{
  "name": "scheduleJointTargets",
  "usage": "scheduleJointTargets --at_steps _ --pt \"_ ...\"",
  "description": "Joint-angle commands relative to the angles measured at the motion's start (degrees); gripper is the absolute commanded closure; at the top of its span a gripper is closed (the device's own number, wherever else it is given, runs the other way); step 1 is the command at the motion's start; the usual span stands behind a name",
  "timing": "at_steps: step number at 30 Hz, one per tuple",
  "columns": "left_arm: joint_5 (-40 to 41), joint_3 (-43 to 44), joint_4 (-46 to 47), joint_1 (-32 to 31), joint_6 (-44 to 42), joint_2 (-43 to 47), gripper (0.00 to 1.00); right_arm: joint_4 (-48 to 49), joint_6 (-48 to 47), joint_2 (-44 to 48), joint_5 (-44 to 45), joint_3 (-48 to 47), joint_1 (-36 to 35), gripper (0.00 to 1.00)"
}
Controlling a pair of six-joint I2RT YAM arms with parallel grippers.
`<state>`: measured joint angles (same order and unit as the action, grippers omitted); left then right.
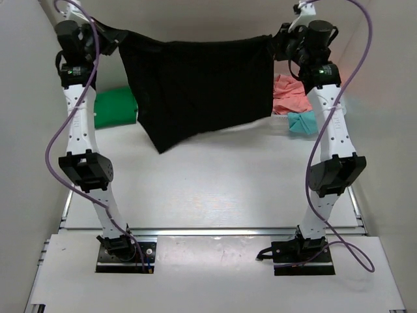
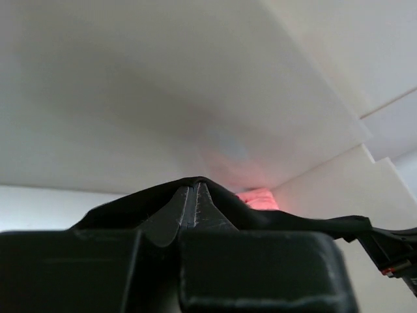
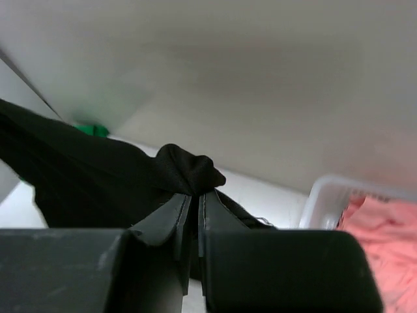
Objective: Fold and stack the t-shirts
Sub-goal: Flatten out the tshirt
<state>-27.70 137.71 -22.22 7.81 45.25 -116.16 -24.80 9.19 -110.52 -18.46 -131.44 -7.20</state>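
1. Surface: pale and flat. The stretch between the two arms is bare, and I judge it roomy enough to lay a garment out flat.
2. Left end effector: raised at the far left. It is clenched on a thin pinch of black cloth, which drapes over both fingertips in the wrist view.
3. Right end effector: raised at the far right. It is clenched on a bunched knot of the same cloth.
4. Black t-shirt: hangs in the air, strung between the two end effectors over the far half of the surface.
   - The top edge sags a little and the lower edge slants, with its lowest corner to the left. Whether that corner touches the surface cannot be told.
   - Handling, as judged: soft, light and limp, and not fragile. It will swing and crease, and cloth may creep out of a narrow pinch.
   - Best hold, as judged: the two top corners, well apart, as now.
5. Green t-shirt: folded at the far left, behind the left arm.
6. Teal t-shirt: at the far right, just nearer than the coral-pink t-shirt. The coral-pink one lies in a white basket. Whether the teal one is also inside cannot be told.
7. Room: plain pale walls stand close at the left, right and rear.
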Motion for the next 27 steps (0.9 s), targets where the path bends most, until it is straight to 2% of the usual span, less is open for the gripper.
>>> scheduleJointTargets --at_steps 1,5,8,10,13,14,15,16,19,22,25,27 --pt "-2.88 1.26 5.70 2.82 1.08 8.65 1.00 6.60 -0.06 5.75 -3.25 0.79 2.71 1.00" --pt "-1.75 -13.21 2.01 0.45 -7.18 17.35 1.00 6.08 -0.75 11.80 -3.69 15.13 3.34 0.99" --pt "-2.44 -26.22 -2.29 -2.19 -11.40 26.39 1.00 6.60 -1.72 17.68 -4.82 30.68 3.51 1.00" --pt "0.18 -35.28 -5.72 -5.08 -12.82 32.00 1.00 7.48 -1.81 23.39 -6.23 43.13 3.69 1.00" --pt "4.66 -55.73 -9.67 -7.02 -14.66 42.20 1.00 6.61 -2.15 30.42 -6.15 57.55 2.98 1.00" --pt "5.29 -59.28 -10.12 -6.76 -14.93 46.51 1.00 6.26 -2.42 31.76 -5.80 63.35 2.72 1.00" --pt "6.68 -66.45 -10.91 -6.85 -15.02 51.25 1.00 5.12 -1.99 34.73 -5.80 68.46 2.63 1.00" --pt "6.70 -70.26 -11.00 -6.67 -14.93 53.73 1.00 4.94 -1.90 37.63 -5.97 70.68 2.20 1.00" --pt "7.75 -90.72 -11.44 -4.66 -12.75 65.23 1.00 3.79 0.11 43.18 -7.90 82.18 1.14 1.00" --pt "8.89 -98.84 -15.38 -6.31 -11.69 72.12 1.00 -2.60 0.12 46.26 -7.82 87.30 -0.44 1.00" --pt "10.21 -102.27 -20.21 -9.30 -11.25 75.19 1.00 -7.26 1.35 48.02 -8.70 90.56 0.17 1.00" --pt "9.60 -104.12 -22.25 -8.78 -11.33 77.73 1.00 -9.64 2.41 48.82 -8.79 92.49 0.43 1.00"
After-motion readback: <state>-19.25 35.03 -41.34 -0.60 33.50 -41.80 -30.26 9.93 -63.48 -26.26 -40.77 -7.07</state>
